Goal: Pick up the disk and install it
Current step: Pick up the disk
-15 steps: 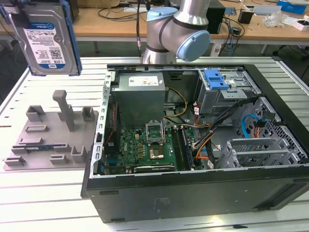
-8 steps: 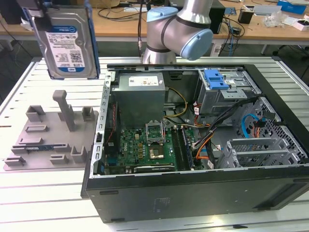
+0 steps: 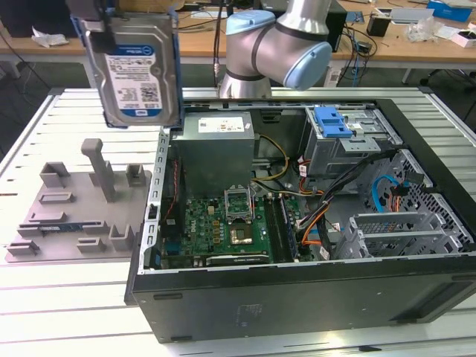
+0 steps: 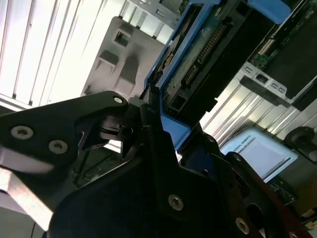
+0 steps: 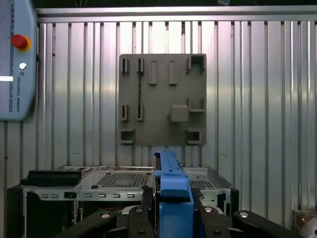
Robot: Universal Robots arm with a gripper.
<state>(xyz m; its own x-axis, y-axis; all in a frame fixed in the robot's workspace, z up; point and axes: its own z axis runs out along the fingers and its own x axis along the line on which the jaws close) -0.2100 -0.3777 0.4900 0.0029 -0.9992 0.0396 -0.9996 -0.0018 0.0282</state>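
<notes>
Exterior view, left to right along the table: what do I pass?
Grey fixture plate → grey power-supply box → blue caddy → perforated metal cage. The disk, held aloft, overlaps the plate, so it is left out.

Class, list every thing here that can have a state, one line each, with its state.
disk, held clear of the table, upright, label facing the exterior view.
gripper, shut on the disk.
computer case, lying on its side, side panel off, inside exposed.
grey fixture plate, flat on the table, beside the case.
blue caddy, sitting inside the case.
</notes>
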